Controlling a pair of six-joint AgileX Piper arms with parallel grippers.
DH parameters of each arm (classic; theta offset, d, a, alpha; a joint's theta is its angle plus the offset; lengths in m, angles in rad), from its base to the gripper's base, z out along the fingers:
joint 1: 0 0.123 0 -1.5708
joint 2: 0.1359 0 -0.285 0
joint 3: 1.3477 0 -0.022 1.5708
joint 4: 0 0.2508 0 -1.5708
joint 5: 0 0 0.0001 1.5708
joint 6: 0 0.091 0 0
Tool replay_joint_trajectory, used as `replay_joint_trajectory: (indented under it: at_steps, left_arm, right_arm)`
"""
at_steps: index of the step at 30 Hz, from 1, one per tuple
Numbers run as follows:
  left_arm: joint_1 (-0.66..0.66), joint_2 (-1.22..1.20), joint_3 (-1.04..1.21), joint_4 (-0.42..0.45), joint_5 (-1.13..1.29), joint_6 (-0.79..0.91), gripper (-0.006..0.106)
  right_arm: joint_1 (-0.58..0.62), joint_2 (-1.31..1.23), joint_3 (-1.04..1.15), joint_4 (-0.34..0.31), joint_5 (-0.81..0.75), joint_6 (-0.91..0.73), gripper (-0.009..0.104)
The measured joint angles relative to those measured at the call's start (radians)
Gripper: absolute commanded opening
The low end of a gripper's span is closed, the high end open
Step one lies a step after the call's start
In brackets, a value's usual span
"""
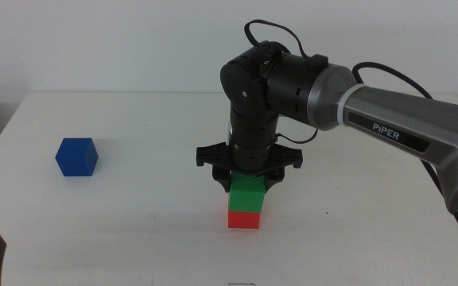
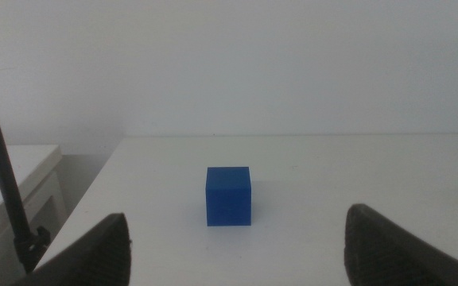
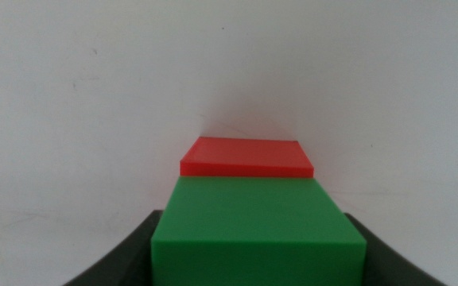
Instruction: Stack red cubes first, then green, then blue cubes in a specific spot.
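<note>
Green cube (image 1: 247, 193) square on red cube (image 1: 244, 218), seemingly gripped by right hand (image 1: 249, 176), left hand (image 2: 237, 238) wide

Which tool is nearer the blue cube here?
Left. The left tool waits high at the table's near left edge, open and facing the blue cube. The right tool is farther off at mid-table, around the green cube on the red cube.

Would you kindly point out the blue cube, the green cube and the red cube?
blue cube (image 1: 76, 156), middle view, front face.
green cube (image 1: 247, 194), middle view, front face, between the right gripper's jaws.
red cube (image 1: 244, 220), middle view, front face.
</note>
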Motion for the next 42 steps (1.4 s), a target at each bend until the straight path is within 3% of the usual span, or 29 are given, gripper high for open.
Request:
replay_joint_trajectory:
  at_steps: [2,3,9,16,26,34,42]
  left_arm:
    - [0.000,0.000,0.000,0.000,0.000,0.000,0.090]
    - [0.000,0.000,0.000,0.000,0.000,0.000,0.090]
    - [0.000,0.000,0.000,0.000,0.000,0.000,0.090]
    - [0.000,0.000,0.000,0.000,0.000,0.000,0.090]
    - [0.000,0.000,0.000,0.000,0.000,0.000,0.090]
    - [0.000,0.000,0.000,0.000,0.000,0.000,0.090]
    - [0.000,0.000,0.000,0.000,0.000,0.000,0.090]
  right_arm:
    - [0.000,0.002,-0.002,-0.001,-0.001,0.000,0.006]
    - [0.000,0.002,-0.002,-0.001,-0.001,0.000,0.059]
    - [0.000,0.019,-0.002,0.005,-0.002,0.000,0.081]
    - [-0.019,-0.017,-0.002,0.010,0.006,-0.069,0.082]
    - [-0.120,-0.325,0.054,0.036,0.035,-0.315,0.082]
    - [-0.267,-0.711,0.433,0.253,-0.125,-0.715,0.082]
    - [-0.404,-1.125,0.825,0.408,-0.342,-1.154,0.082]
